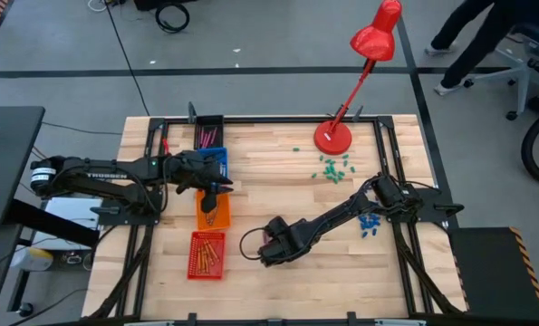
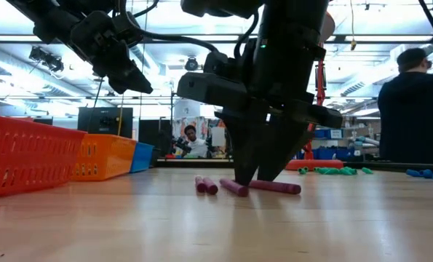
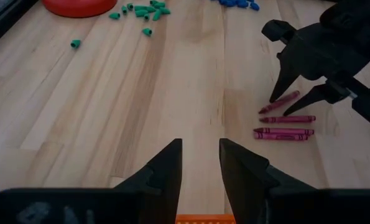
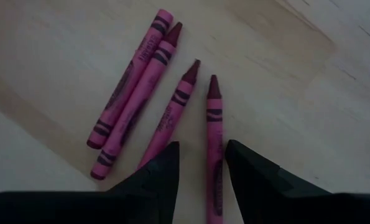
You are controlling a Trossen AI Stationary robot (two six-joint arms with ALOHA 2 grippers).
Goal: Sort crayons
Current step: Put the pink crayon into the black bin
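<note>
Right hand [image 4: 200, 165] down at table [image 3: 141, 93], fingers apart astride one of four pink crayons [image 4: 212, 137]. Left hand [image 3: 200, 165] apart, empty.

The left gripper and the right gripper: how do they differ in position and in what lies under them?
The left gripper hangs above the orange tray, while the right gripper is low over pink crayons on the table. The left gripper has nothing between its fingers; the right gripper straddles one of four pink crayons, without clamping it. Both stand open, the right pointing downward, the left tilted well off to the side.

Grey floor [image 1: 278, 45], bright ceiling lights [image 2: 391, 40]
</note>
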